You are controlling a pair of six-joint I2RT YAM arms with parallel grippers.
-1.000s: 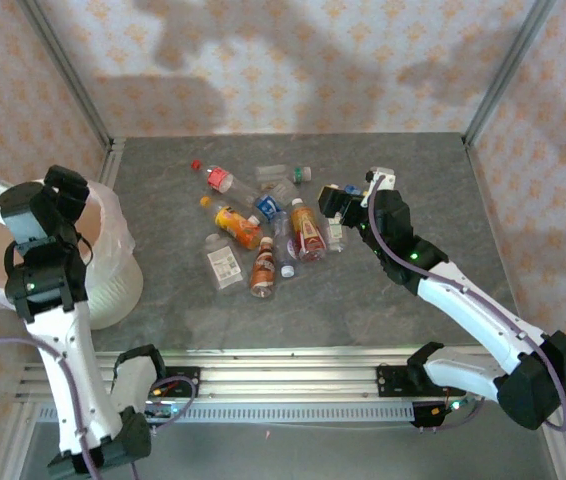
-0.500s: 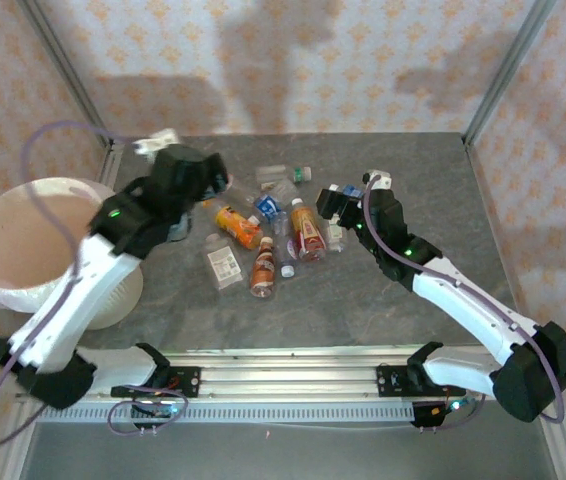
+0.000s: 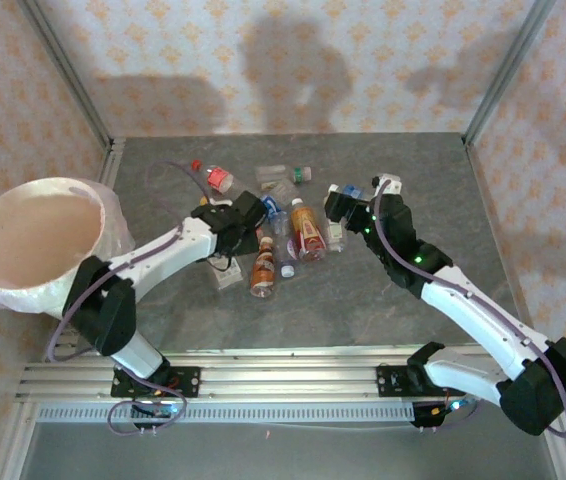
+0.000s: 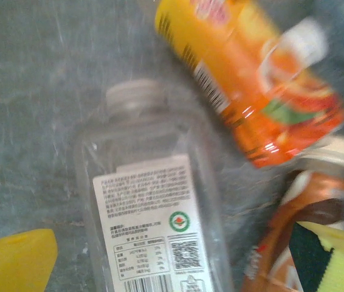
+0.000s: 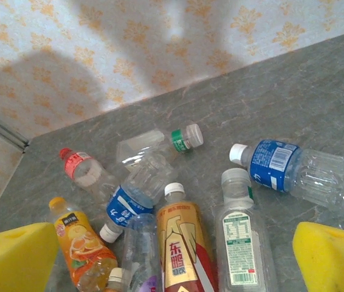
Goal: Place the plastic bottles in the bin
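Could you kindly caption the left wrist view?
Open left end effector above a clear white-labelled bottle beside an orange-labelled bottle.

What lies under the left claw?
A clear bottle with a white label lies on the table under the left claw, beside an orange bottle. One finger partly covers a brown bottle.

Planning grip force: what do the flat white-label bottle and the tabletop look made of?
White-label bottle: clear glossy plastic, probably thin; you see through its walls. Tabletop: matte grey, stone-patterned, perhaps laminate or a mat; pale veins, no glare.
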